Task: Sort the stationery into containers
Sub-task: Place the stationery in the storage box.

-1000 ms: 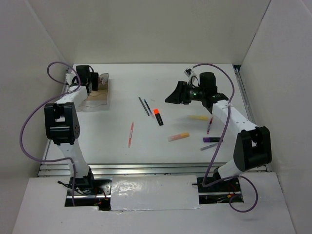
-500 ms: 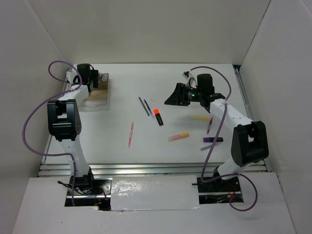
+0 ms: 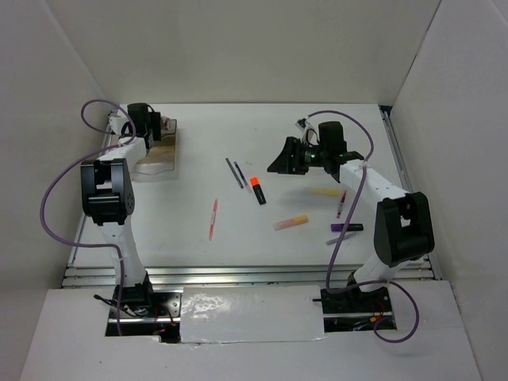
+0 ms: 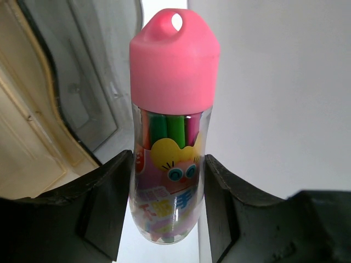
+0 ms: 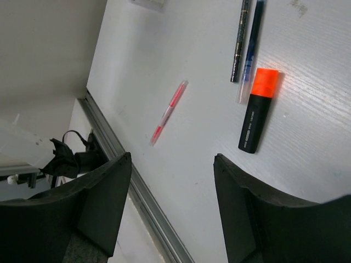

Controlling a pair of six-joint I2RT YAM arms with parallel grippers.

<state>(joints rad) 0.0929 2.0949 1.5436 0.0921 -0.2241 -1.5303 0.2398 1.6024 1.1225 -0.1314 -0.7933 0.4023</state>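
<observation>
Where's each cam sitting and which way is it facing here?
Top external: above and behind the bases, looking down on the table; both arms show whole, left arm at the tray, right arm reaching over the table.
Left wrist: looks along the left fingers at the tube held between them, tray behind.
Right wrist: looks down between the open right fingers at the highlighter and red pen.
Shared: top and right wrist both show highlighter and red pen.

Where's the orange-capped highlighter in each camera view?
Top external: orange-capped highlighter at the picture's centre, up and right of the thin red pen.
Left wrist: not in it.
Right wrist: right of centre, thin red pen to its left.
Shared landmark: the thin red pen.
</observation>
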